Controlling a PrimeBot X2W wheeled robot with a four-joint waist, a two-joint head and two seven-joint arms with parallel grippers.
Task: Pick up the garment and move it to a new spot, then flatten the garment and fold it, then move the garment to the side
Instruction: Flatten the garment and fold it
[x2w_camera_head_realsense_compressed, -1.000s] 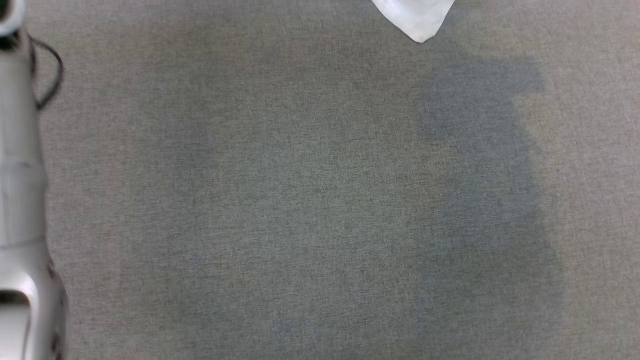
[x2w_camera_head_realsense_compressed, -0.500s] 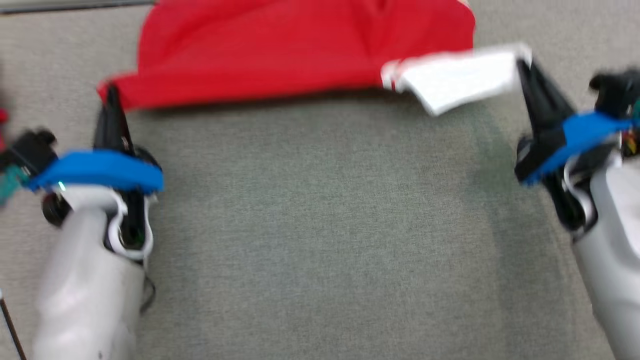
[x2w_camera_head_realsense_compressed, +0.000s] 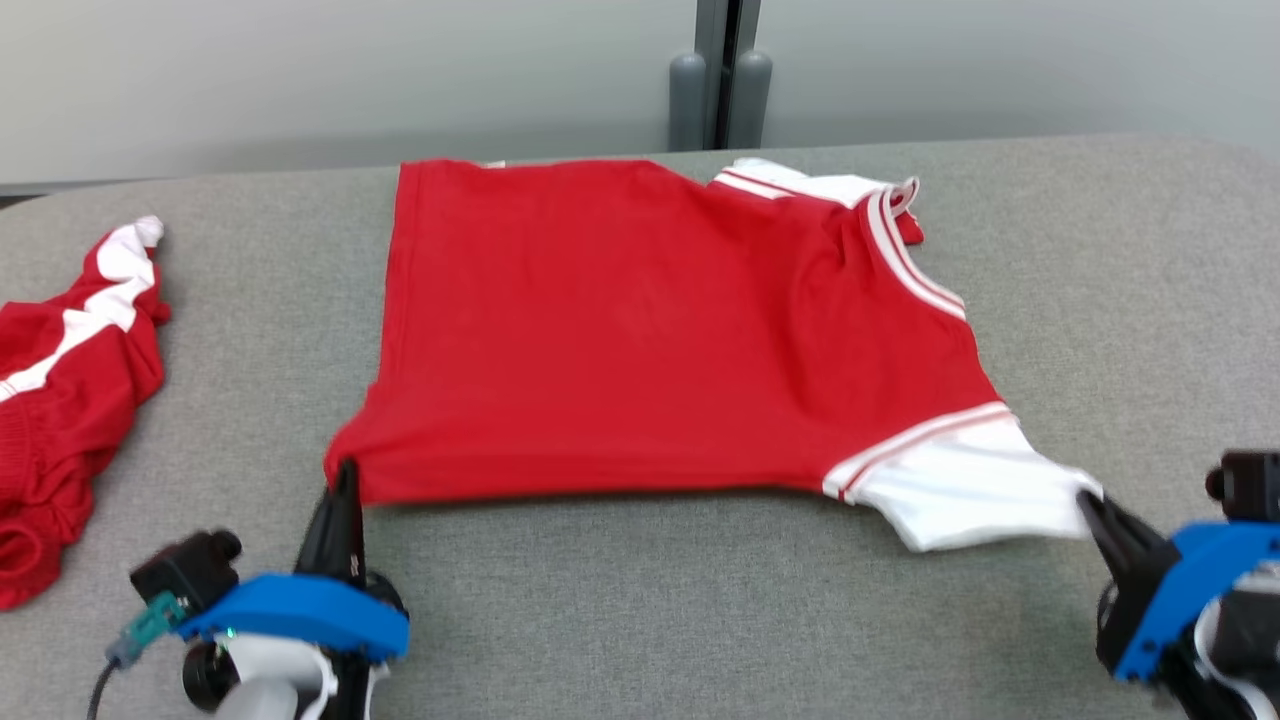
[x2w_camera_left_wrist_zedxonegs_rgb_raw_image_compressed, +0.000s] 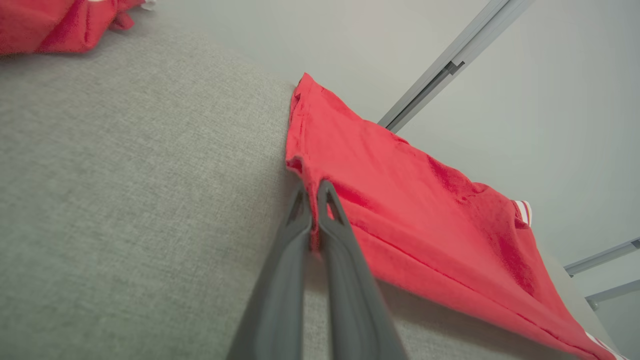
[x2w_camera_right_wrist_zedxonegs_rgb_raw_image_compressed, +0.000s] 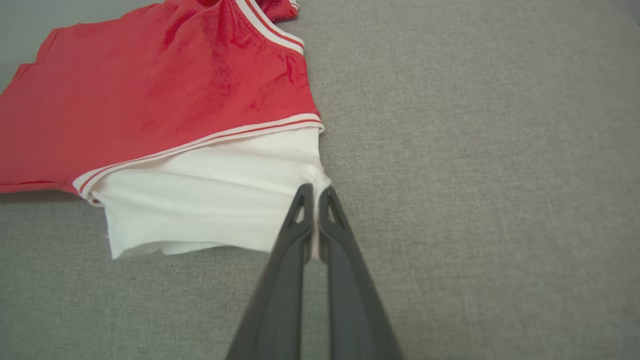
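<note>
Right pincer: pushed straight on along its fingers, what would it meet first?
The white fabric sleeve of the red short-sleeved shirt, which the right pincer now grips; it would likely bunch that sleeve toward the red body.

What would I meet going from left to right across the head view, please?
A crumpled red-and-white garment → left gripper → red shirt → white sleeve → right gripper.

We see the red jersey (x2w_camera_head_realsense_compressed: 640, 330) with white sleeves and white-striped trim spread nearly flat on the grey worktop (x2w_camera_head_realsense_compressed: 640, 600), hem leftward, neckline rightward, one white sleeve at its near-right corner.
</note>
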